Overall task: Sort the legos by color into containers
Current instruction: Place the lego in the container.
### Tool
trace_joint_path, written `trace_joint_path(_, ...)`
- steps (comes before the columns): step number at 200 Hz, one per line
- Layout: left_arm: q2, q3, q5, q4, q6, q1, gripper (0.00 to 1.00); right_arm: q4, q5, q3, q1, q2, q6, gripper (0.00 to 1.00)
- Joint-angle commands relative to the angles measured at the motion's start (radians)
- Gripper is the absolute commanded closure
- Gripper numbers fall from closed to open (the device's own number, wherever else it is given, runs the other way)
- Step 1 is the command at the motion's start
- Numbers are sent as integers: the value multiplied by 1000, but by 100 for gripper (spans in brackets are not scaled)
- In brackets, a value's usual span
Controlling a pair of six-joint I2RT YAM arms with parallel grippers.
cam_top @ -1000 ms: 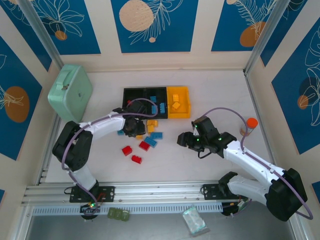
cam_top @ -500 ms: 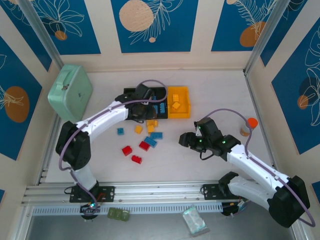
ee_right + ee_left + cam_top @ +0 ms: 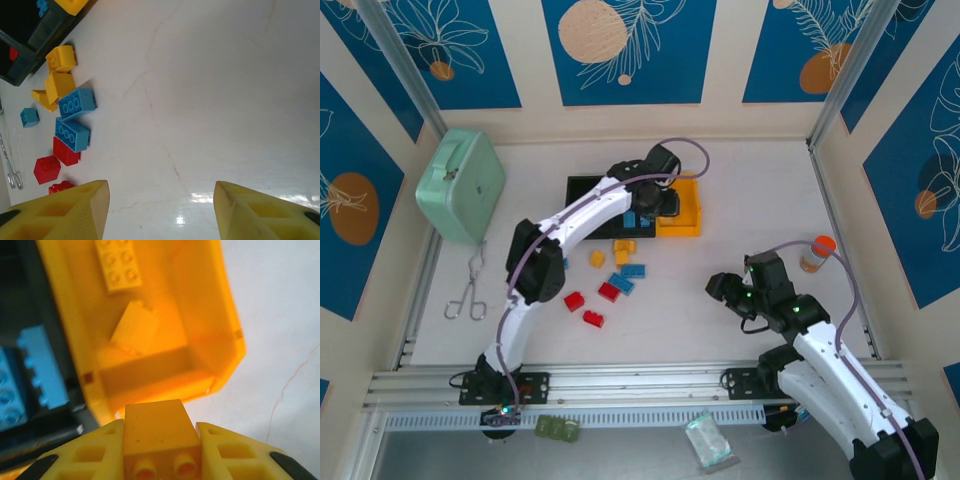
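My left gripper [image 3: 160, 460] is shut on a yellow-orange lego [image 3: 159, 432] and hangs over the near edge of the yellow-orange container [image 3: 692, 212], which holds two yellow bricks [image 3: 119, 265]. From above the left gripper [image 3: 658, 200] sits by that bin's left side. The middle black container [image 3: 642, 182] holds blue bricks [image 3: 35, 365]; the left black one [image 3: 582, 190] joins it. Loose legos lie in front: yellow [image 3: 597, 259], blue [image 3: 633, 270], red [image 3: 574, 300]. My right gripper [image 3: 725, 290] is open over bare table, fingers [image 3: 70, 210] wide apart, the pile [image 3: 75, 104] far to its left.
A mint-green case [image 3: 460, 184] stands at the back left. Metal tweezers [image 3: 466, 296] lie on the table's left side. An orange-capped bottle [image 3: 817, 252] stands at the right. A rail [image 3: 640, 385] runs along the near edge.
My left gripper has swung from the loose pile over the black bins to the yellow-orange bin, carrying a yellow brick. My right arm has drawn back toward the near right.
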Motion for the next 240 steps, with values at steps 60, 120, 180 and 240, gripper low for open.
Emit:
trace_joint_path(60,267,379,78,-72,-5,-11,67,-71,-46,-49,-51,-68,16,43)
trace_joint_path(120,323,380,100,-17,-22,-13,65,-75,-69,-52,-82,-79,-4,43)
trace_joint_path(180,290,379,86,-27,-19,-17,48,-69,-85,-56,-93,-90,-4,43)
trace_joint_path(240,58,191,72,-6,40,-48,48,-50,-104,-29,-77,-84,-25,42)
